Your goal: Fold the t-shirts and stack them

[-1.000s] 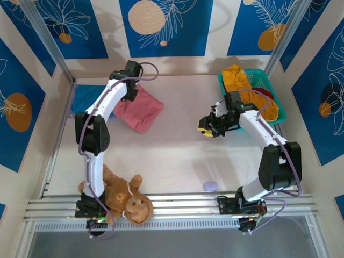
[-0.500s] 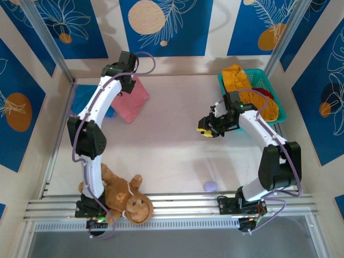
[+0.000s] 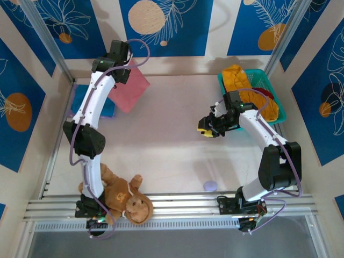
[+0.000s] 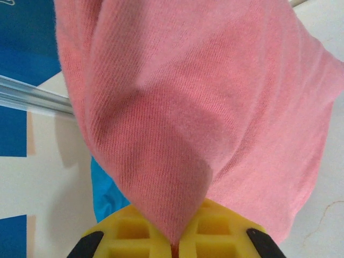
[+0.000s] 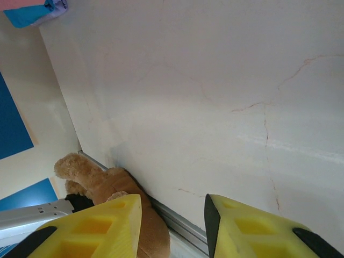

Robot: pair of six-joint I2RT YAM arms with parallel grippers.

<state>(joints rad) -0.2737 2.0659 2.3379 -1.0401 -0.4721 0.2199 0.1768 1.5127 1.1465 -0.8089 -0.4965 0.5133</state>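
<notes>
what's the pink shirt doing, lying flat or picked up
Picked up: the left tool is shut on a pinch of the pink shirt, which drapes from it. Whether any part touches the table, cannot tell.

A cream tabletop (image 3: pixel 172 156) with faint hairline veins sits between pale walls. At 12 o'clock a blue panel (image 3: pixel 161 32) carries white leaf outlines and a peach disc (image 3: pixel 146 17). Similar panels stand at 9 and 3 o'clock. Ribbed aluminium rails (image 3: pixel 177 203) run along 6 o'clock. The light is soft and even.
</notes>
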